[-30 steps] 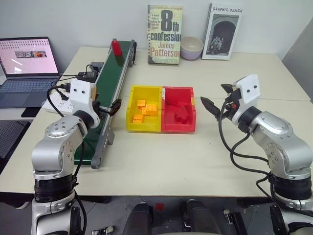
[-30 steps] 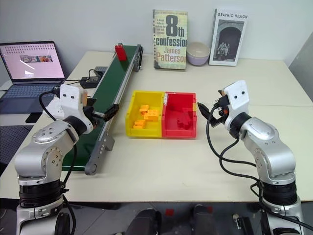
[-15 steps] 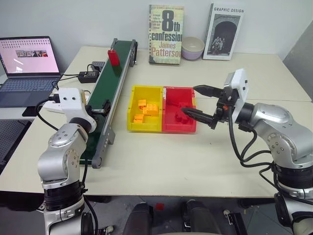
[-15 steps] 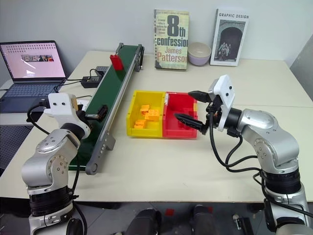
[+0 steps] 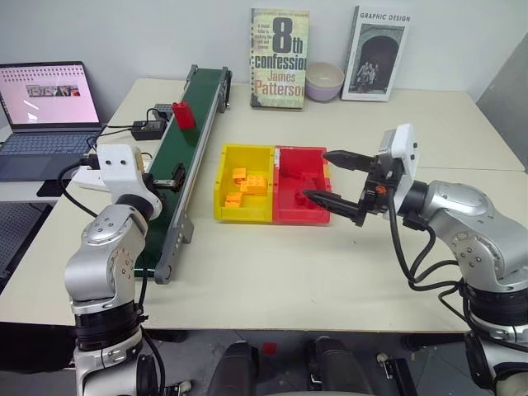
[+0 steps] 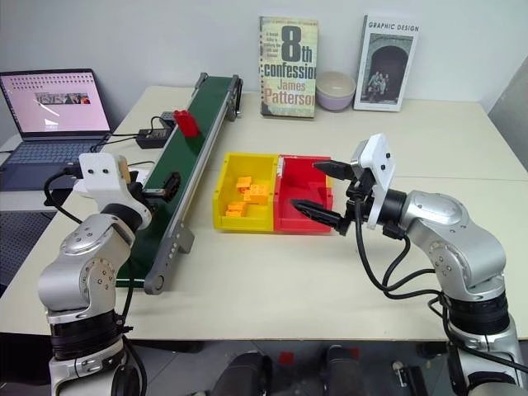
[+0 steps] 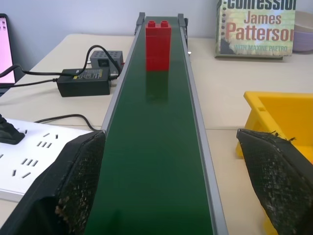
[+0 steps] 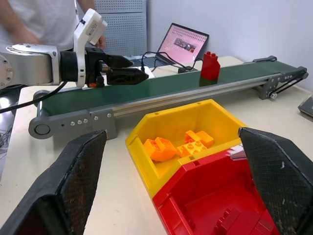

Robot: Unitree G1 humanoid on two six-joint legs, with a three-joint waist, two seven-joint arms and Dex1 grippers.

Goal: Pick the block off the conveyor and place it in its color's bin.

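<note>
The red block stands upright on the dark green conveyor, in its far half. My left gripper hovers open over the belt's near half, pointing up the belt at the block, which is well ahead of it. My right gripper is open and points left, with its fingers over the right side of the red bin. Nothing is held between either pair of fingers. The red bin holds a few red bricks.
A yellow bin with orange-yellow bricks adjoins the red bin on its left. A power strip, an adapter and cables lie left of the conveyor, and a laptop beyond them. Two books and a bowl stand at the back. A person stands past the table.
The block has ridden down the belt from its far end toward me. My right gripper has swung left to over the red bin, still open. The left gripper has stayed over the belt.
</note>
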